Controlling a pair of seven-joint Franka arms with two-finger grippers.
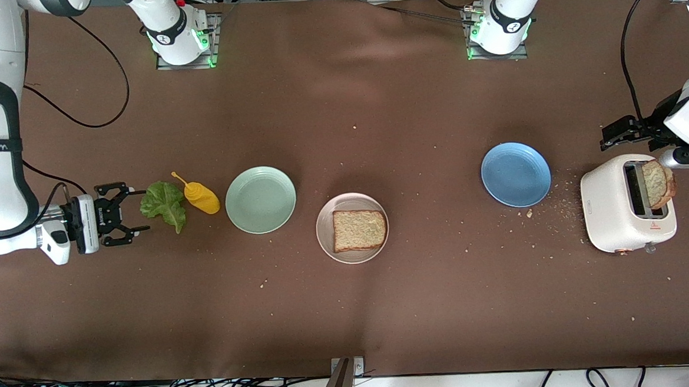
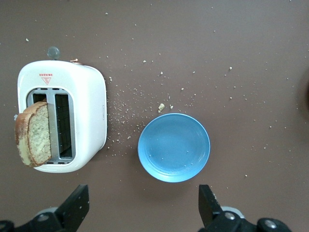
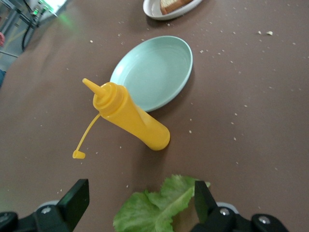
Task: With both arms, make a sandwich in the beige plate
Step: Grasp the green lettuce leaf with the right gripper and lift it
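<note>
The brown table (image 1: 350, 311) bears three plates, toaster (image 1: 622, 208), lettuce (image 1: 164, 204), mustard bottle (image 1: 201, 197) and crumbs.

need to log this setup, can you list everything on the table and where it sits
beige plate: one, mid-table, nearest the front camera of the three plates
bread slice: one, brown, flat on the beige plate
mint-green plate: one, beside the beige plate toward the right arm's end
mustard bottle: one, yellow, beside the mint-green plate
lettuce leaf: one, green, beside the bottle
blue plate: one, toward the left arm's end
toaster: one, white, beside the blue plate
toast: brown, sticking out of the toaster
right gripper: open, at the lettuce
left gripper: open, above the toaster
</note>
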